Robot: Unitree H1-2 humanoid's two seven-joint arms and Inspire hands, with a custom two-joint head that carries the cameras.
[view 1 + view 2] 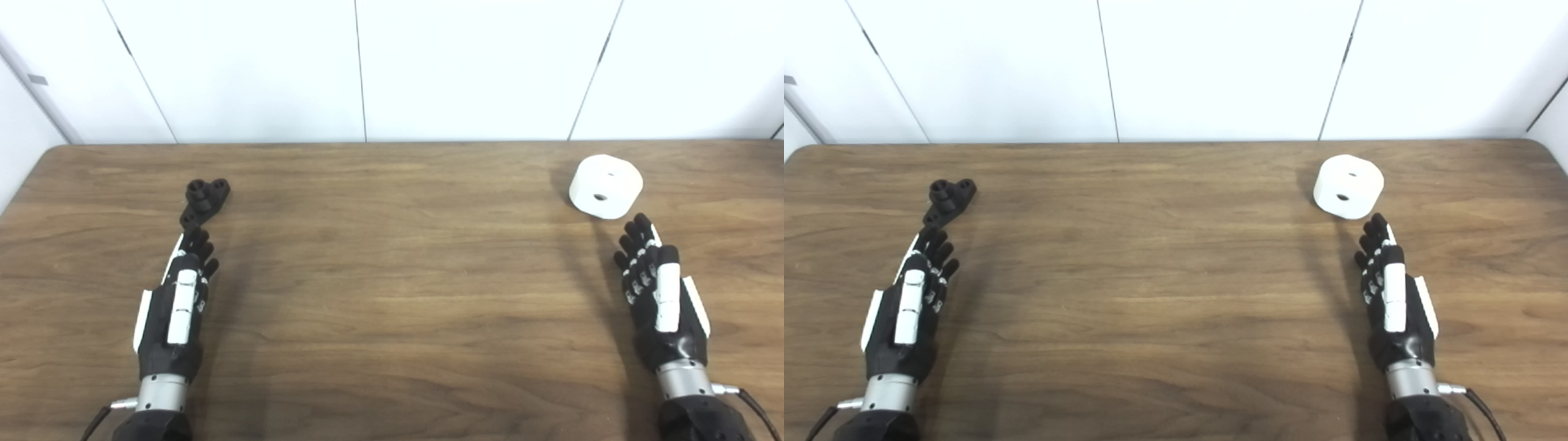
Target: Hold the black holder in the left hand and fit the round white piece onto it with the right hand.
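Two black robot hands rest low over a brown wooden table (392, 294), both empty with fingers extended. Left hand (177, 300) points at the small black plastic holder (205, 199) just beyond its fingertips; right hand (658, 294) points at the round white piece (605, 185), likely readying each grasp. Nothing lies between. White wall panels (361, 67) stand behind.

A: Where do the parts lie on the bench (1164, 294)?
B: Black holder (948, 199) at ten o'clock; round white piece (1348, 186) at two o'clock, lying tilted.
A: And each robot hand?
B: Left robot hand (909, 306) at eight o'clock, fingers extended, fingertips just beside the holder. Right robot hand (1390, 300) at four o'clock, empty, fingertips just below the piece.
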